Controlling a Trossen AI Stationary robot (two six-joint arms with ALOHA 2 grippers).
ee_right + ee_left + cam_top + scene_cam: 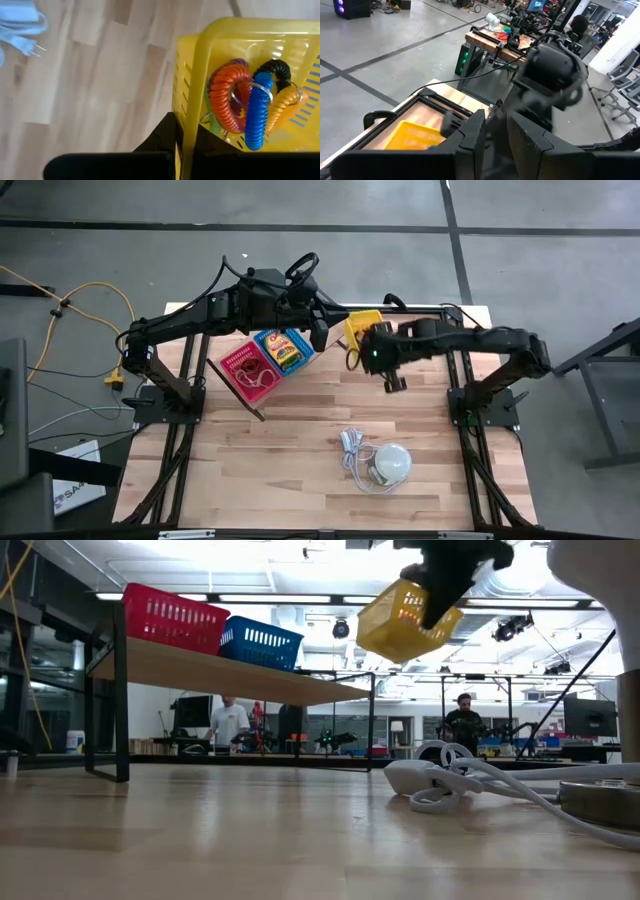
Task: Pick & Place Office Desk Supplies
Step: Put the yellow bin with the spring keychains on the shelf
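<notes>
**Tilted basket, thin rim grip**

Right gripper (186,145) is clamped tight on the rim of the yellow basket (240,80), held aloft & tilted over the table's far side, near the shelf (230,670). Risk: coil keyrings (247,102) spill out, or the rim slips, as it's a thin edge hold. Left gripper (492,137) is part-open w/ nothing visibly held, hovering beside. Only the right wrist view shows the contents clearly; only the low view shows height & tilt.

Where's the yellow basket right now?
In the high view, the yellow basket is near the table's far edge, right of the blue basket, gripped by the right gripper.
</notes>
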